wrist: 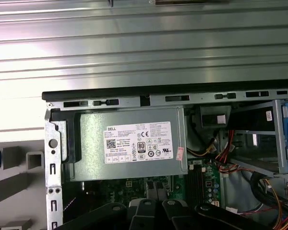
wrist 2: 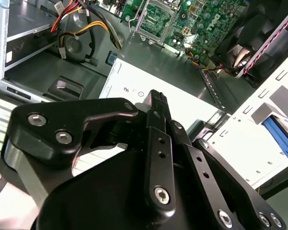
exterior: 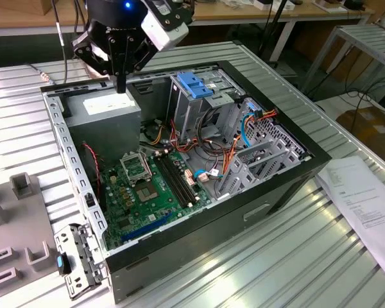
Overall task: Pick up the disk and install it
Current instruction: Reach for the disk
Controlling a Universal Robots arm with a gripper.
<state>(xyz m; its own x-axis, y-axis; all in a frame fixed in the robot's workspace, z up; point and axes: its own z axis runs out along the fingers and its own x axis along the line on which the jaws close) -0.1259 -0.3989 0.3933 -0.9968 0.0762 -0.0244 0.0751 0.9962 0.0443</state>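
A: Gripper, quick?
B: Gripper (exterior: 120,85) is at 11 o'clock in the exterior view, hanging over the power supply (exterior: 106,114) in the open computer case (exterior: 269,192). Jaws are pressed together, nothing between them.
A: Touching the supply?
B: Looks clear of it in the second wrist view, tip just above the white label. The first wrist view looks straight down on the same box.
A: Disk?
B: Disk (wrist 2: 277,130) shows in the second wrist view as a grey slab with a bright blue edge. It's outside the case, past the slotted edge next to the power supply, well apart from the jaws. Can't tell if it's flat or upright.
A: Inside the case?
B: Motherboard (exterior: 147,186) is at 6 o'clock from the supply. Drive cage (exterior: 199,112) with a blue tab (exterior: 194,85) is at 3 o'clock from it, with orange and blue cables (exterior: 228,151) just beside the cage.
A: Outside?
B: Ribbed metal counter (exterior: 295,256) carries it all. Perforated bracket (exterior: 80,260) with a blue knob (exterior: 62,263) is at 7 o'clock, just beside the case corner. Grey blocks (exterior: 19,186) are at 9 o'clock, printed sheet (exterior: 366,199) at 4 o'clock.
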